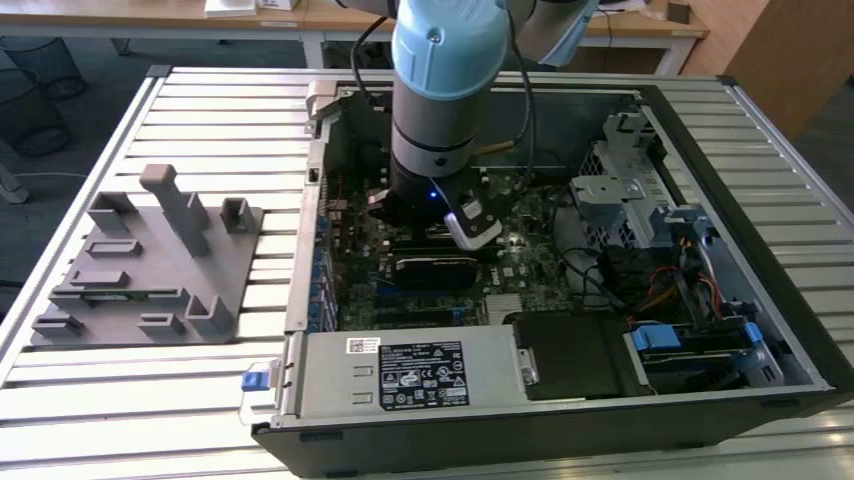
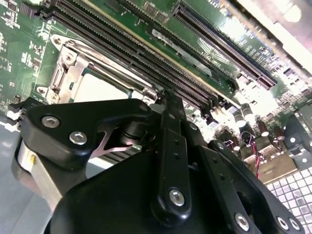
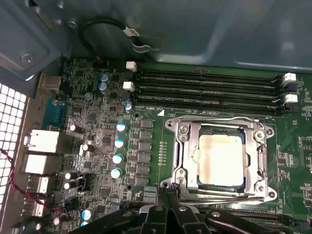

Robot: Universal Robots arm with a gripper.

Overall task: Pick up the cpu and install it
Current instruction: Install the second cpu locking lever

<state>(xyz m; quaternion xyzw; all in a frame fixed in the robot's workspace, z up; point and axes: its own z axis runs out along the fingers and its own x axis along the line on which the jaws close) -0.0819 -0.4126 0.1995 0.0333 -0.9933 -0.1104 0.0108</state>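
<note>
CPU seated in the socket, arm low over the board

CPU, the small flat square chip with a silvery-grey metal top and pale rim point(image 3: 220, 160), lies flat inside the square metal-framed socket point(image 3: 181, 146) on the green motherboard point(image 3: 97, 141), as the first wrist view shows; the second wrist view catches a pale corner of it point(image 2: 97, 87) within the same frame. It looks level and squarely bounded by the frame on all sides, so the placing part of the task appears to be done. Whether the frame has been clamped down over the chip cannot be judged from these pictures.

The black gripper point(image 3: 168, 207) hangs just beside the socket's edge, close above the board and apart from the chip. Nothing is held in it. Its linkage converges to a narrow point in both wrist views, and it is closed.

In the exterior view the light blue and grey robot arm point(image 1: 447, 90) reaches down into the open black computer case point(image 1: 561, 400), which lies on the slatted metal table point(image 1: 214, 110). The grey plastic holder block with upright posts point(image 1: 154, 260) sits on the table well apart from the case, toward the exterior view's left
</note>
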